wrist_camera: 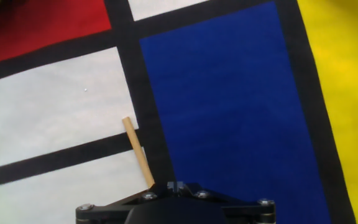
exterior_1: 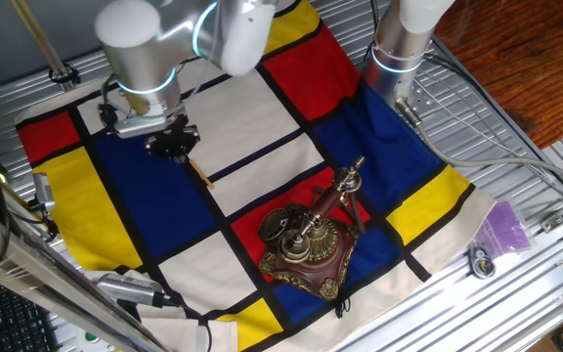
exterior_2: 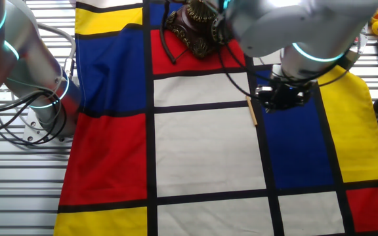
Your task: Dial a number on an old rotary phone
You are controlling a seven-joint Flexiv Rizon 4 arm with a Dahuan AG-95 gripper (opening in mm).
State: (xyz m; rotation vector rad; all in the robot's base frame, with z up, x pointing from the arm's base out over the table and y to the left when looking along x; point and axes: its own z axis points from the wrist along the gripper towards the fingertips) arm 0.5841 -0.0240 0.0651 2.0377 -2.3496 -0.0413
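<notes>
The old rotary phone (exterior_1: pixel 309 242) stands on a red patch near the cloth's front edge, its brass-and-wood handset (exterior_1: pixel 335 196) lying on the cradle. In the other fixed view the phone (exterior_2: pixel 199 27) sits at the top edge, partly behind the arm. My gripper (exterior_1: pixel 177 150) hangs over the blue patch far to the phone's left, shut on nothing, near a thin wooden stick (exterior_1: pixel 198 173). In the hand view the stick (wrist_camera: pixel 137 151) slants across a black stripe onto white cloth. The stick (exterior_2: pixel 252 111) lies flat on the cloth.
A cloth of red, blue, yellow and white blocks (exterior_1: pixel 262 108) covers the table. A second arm's base (exterior_1: pixel 402 54) stands at the back right. A purple object (exterior_1: pixel 506 230) and a small round item (exterior_1: pixel 482 262) lie off the cloth at right.
</notes>
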